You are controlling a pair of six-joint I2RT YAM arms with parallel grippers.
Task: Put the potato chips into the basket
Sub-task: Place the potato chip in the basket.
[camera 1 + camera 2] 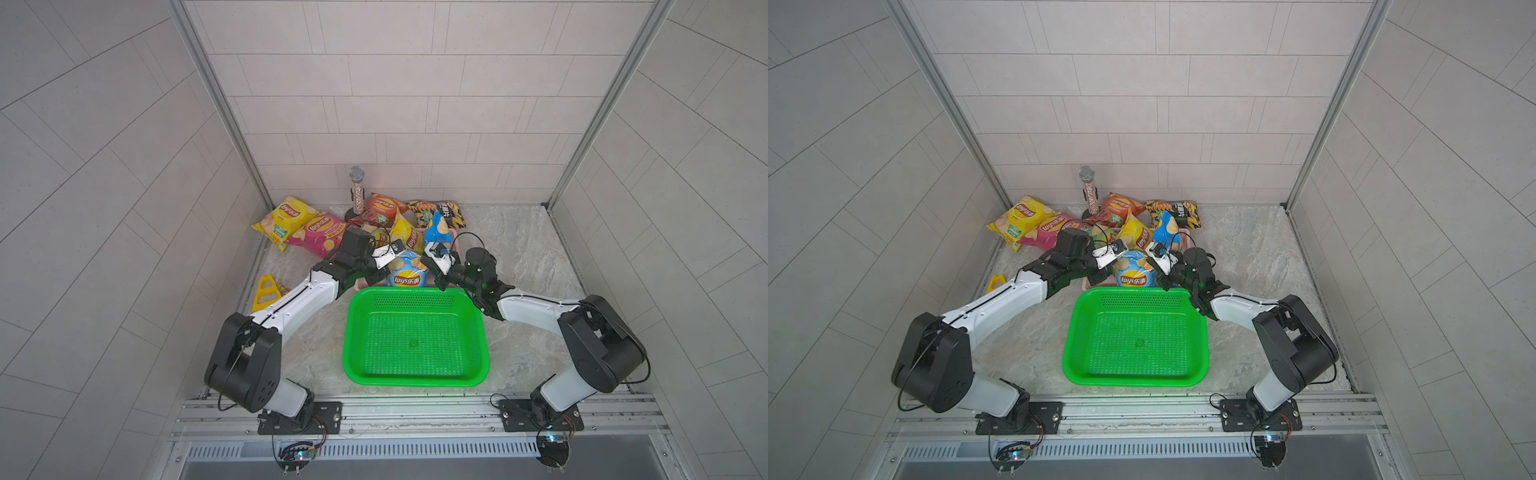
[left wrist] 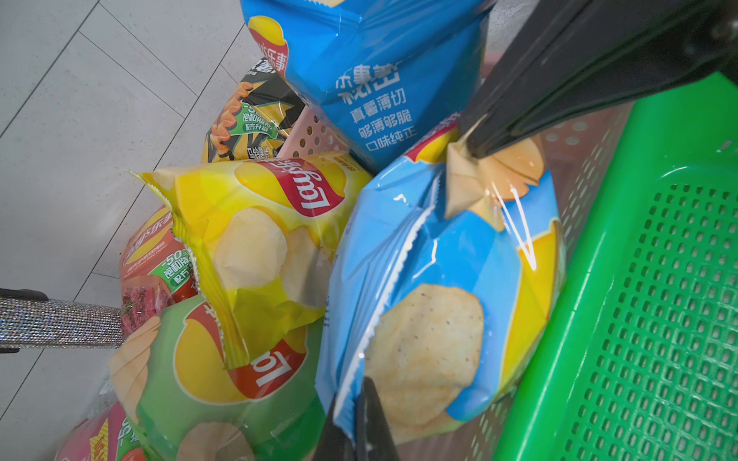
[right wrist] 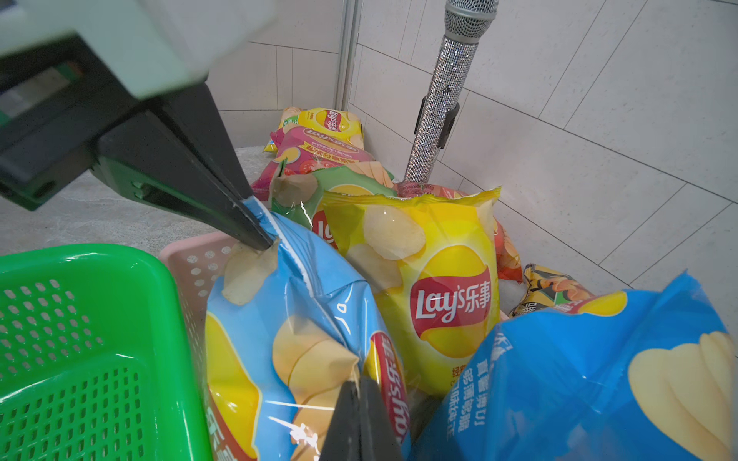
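Bags [image 1: 409, 237] cover most of the pink tray [image 2: 315, 135]; left gripper [image 3: 259, 237] and right gripper [image 2: 473, 149] both pinch the pale-blue bag [image 1: 409, 270]

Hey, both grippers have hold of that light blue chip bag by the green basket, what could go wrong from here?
1. The left gripper and right gripper each pinch only a thin edge of the glossy light blue chip bag; it may slip, or tear if the arms pull apart.
2. The yellow chip bag sits pressed against it and could topple when it lifts.
3. The bag may catch the green basket rim close beside it.
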